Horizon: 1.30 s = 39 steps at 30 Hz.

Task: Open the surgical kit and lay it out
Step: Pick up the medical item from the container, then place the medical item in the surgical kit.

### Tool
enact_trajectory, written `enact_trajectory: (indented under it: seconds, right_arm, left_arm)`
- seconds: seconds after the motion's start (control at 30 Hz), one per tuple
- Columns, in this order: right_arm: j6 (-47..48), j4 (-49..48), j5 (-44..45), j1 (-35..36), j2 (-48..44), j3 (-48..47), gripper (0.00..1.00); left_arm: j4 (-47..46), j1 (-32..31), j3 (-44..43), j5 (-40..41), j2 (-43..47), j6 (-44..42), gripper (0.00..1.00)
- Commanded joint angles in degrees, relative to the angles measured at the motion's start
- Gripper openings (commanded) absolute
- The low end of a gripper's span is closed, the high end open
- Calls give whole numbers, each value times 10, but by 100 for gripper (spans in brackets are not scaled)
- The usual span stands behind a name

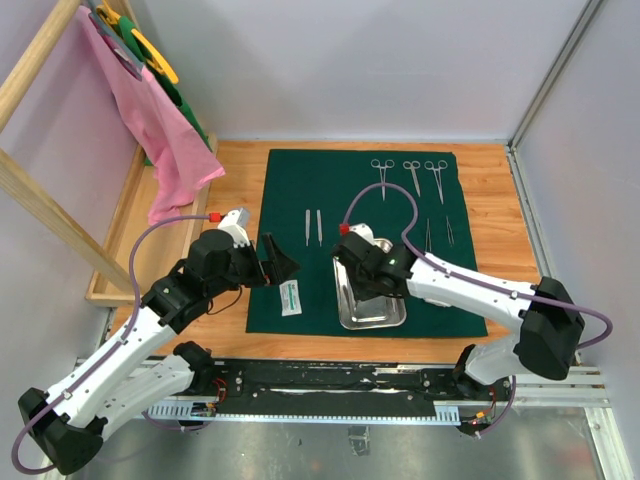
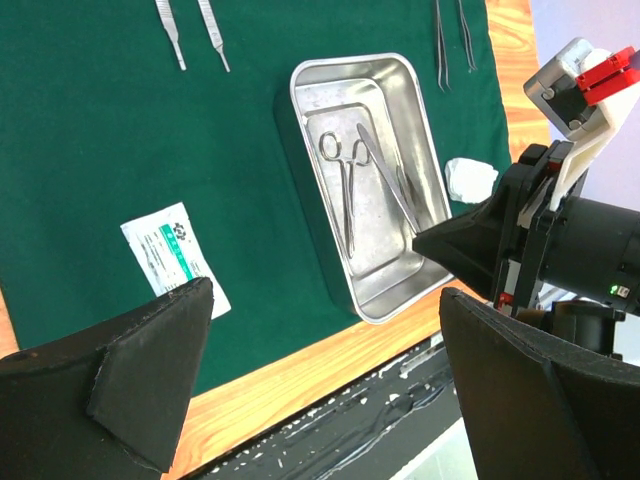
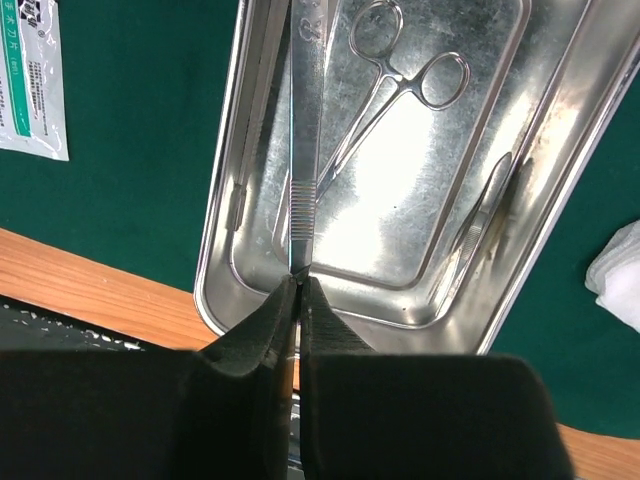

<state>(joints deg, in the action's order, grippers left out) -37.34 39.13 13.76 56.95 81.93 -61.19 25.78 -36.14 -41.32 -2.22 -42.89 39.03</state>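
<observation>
Steel tray (image 1: 375, 312) sits at the near edge of the dark green cloth (image 1: 300, 190). The right gripper (image 3: 298, 290) pinches tight the near tip of a slim scalpel handle running along the tray's left side. Also inside are a ring-handled clamp (image 3: 400, 100) and, perhaps, another slim tool (image 3: 485, 215). Left of the tray lies a white packet (image 1: 291, 297), with the left gripper (image 1: 272, 258) spread wide and empty. The gauze wad (image 2: 470, 178) lies right of the tray. Beyond the tray lie two flat scalpel handles, two thin forceps (image 1: 438, 232), then three clamps (image 1: 410, 175).
</observation>
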Motion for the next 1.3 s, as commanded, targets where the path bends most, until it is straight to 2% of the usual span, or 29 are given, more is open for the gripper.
enact_trajectory:
  seconds: [0.0,0.1,0.23,0.6,0.77,0.9,1.27]
  right_arm:
    - [3,16,12,-8,-22,9,1]
    - [16,3,2,-19,-10,-18,1]
    - [31,-5,-9,-41,48,-108,1]
    - [-44,-76,-59,-79,306,-352,1]
    - [-88,-108,-75,-78,395,-401,1]
    - [-118,-146,-84,-75,430,-410,1]
    - [-142,-156,-66,-74,508,-480,1]
  left_arm:
    - [-10,0,5,1,7,2,99]
    - [-5,0,0,5,9,0,99]
    - [10,0,-11,8,23,-3,99]
    - [71,0,-43,12,89,4,99]
    - [86,0,-51,3,109,10,99]
    - [98,0,-54,1,120,6,99]
    - [120,0,-58,5,134,-9,99]
